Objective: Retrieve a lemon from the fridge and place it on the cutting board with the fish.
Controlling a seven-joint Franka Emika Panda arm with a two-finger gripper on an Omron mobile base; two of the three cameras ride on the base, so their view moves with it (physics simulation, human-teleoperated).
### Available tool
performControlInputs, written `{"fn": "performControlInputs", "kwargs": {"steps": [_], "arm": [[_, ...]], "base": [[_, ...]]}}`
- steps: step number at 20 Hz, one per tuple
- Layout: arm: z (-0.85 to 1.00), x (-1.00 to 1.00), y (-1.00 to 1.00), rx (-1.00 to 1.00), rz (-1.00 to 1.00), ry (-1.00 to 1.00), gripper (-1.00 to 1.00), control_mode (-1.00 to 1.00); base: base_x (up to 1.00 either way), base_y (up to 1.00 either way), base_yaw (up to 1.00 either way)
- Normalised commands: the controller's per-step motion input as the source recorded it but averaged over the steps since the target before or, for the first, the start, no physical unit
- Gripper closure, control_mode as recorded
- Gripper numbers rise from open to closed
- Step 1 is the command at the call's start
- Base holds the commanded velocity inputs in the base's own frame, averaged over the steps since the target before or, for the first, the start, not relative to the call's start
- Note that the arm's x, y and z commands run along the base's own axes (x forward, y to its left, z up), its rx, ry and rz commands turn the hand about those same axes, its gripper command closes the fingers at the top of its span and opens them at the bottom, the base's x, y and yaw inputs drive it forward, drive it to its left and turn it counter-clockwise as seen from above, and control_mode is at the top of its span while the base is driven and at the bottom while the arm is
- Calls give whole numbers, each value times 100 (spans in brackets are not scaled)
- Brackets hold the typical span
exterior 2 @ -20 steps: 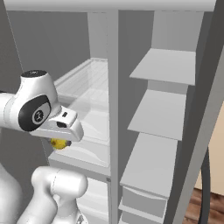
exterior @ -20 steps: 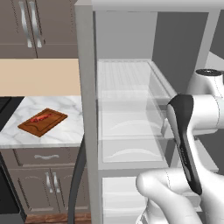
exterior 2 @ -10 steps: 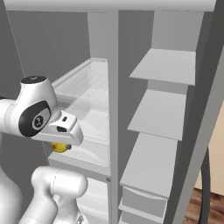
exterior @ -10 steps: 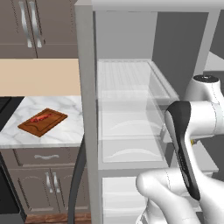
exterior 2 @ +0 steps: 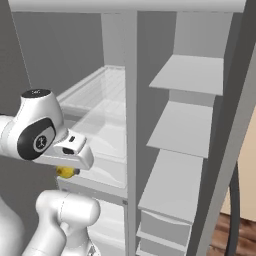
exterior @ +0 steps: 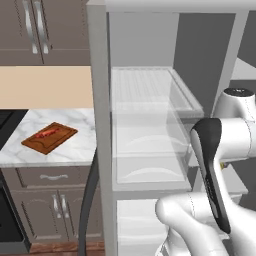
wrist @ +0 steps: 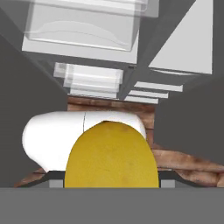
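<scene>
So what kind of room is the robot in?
A kitchen, most likely: there's an open fridge with clear shelves, a marble counter holding a cutting board, and cabinets above.

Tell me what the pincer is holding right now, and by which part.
The pincer holds the lemon, gripped across its sides; the exact contact spots are hidden.

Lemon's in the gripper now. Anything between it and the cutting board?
Likely yes: the grey fridge's side wall stands between the gripper, shut on the yellow lemon, and the reddish-brown wooden cutting board with the red fish on the marble counter.
</scene>
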Motion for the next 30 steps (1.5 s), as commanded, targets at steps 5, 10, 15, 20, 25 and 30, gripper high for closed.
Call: {"fn": "performControlInputs", "kwargs": {"steps": [5,10,15,20,25,30], "arm": [[0,0,0,0,0,0,100,100],[0,0,0,0,0,0,100,100],[0,0,0,0,0,0,100,100],[0,0,0,0,0,0,100,100],[0,0,0,0,0,0,100,100],[0,0,0,0,0,0,100,100]], "base": [[-78,0,0],[-80,0,0],[-76,1,0],[-66,16,0],[-50,44,1],[-45,66,2]]}}
